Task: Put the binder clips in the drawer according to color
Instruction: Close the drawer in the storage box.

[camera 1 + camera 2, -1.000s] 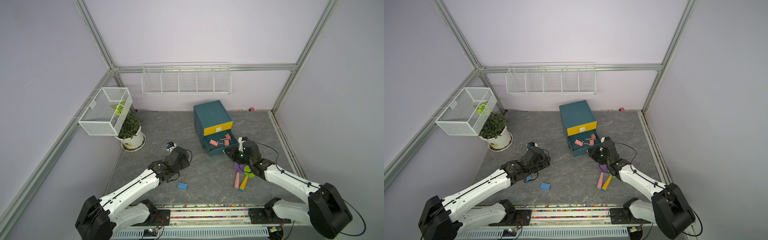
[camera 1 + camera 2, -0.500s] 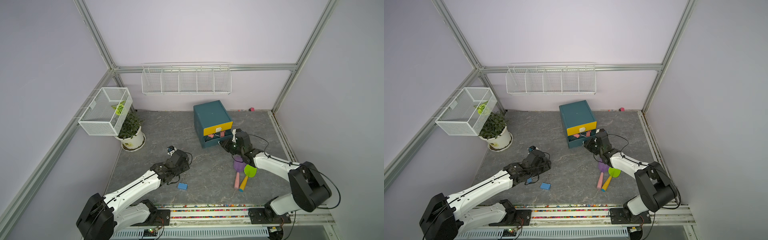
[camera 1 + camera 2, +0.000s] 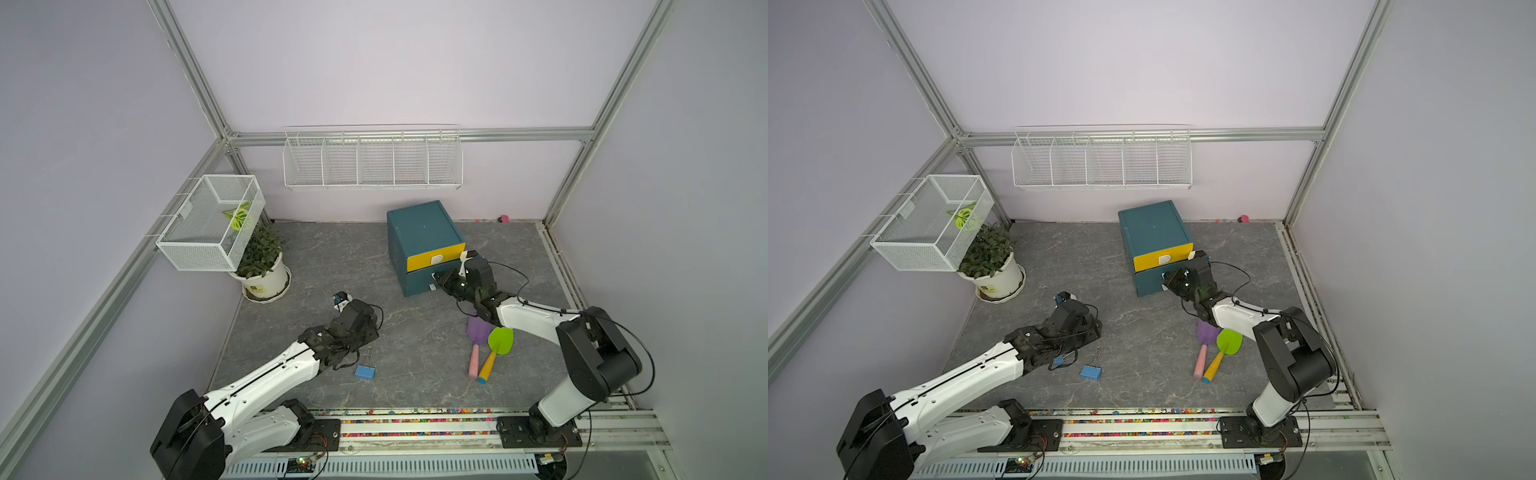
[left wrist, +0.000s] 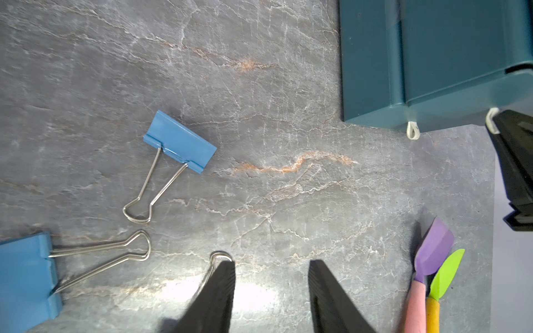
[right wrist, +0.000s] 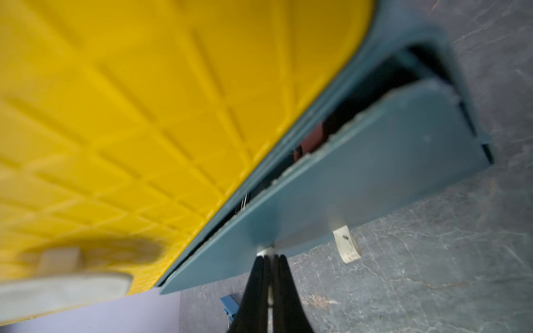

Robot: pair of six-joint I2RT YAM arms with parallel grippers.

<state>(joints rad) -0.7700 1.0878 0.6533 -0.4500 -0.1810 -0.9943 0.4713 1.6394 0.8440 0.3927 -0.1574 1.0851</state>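
Observation:
The dark-teal drawer [image 3: 422, 232] cabinet stands at the back with a yellow top front [image 5: 144, 115]. Its middle drawer [image 5: 360, 173] is in almost all the way. A narrow gap shows something pink [image 5: 311, 141] inside. My right gripper [image 5: 268, 256] [image 3: 438, 279] is shut on that drawer's white pull. My left gripper [image 4: 271, 263] [image 3: 361, 332] hovers open and empty over the floor. Two blue binder clips [image 4: 180, 142] [image 4: 26, 276] lie near it. A third clip's wire handle [image 4: 220, 255] pokes out beside one finger. In both top views one blue clip [image 3: 365, 371] [image 3: 1091, 372] lies in front of the left arm.
Purple and green toy shovels [image 3: 490, 343] lie in front of the right arm. A potted plant [image 3: 262, 270] stands at the left under a white wire basket [image 3: 208, 224]. A long wire basket [image 3: 372, 160] hangs on the back wall. A small pink thing [image 3: 503, 218] sits by the back wall.
The right gripper has pushed the middle drawer, with pink clips in it, from wide open to nearly shut. The left arm has shifted only slightly.

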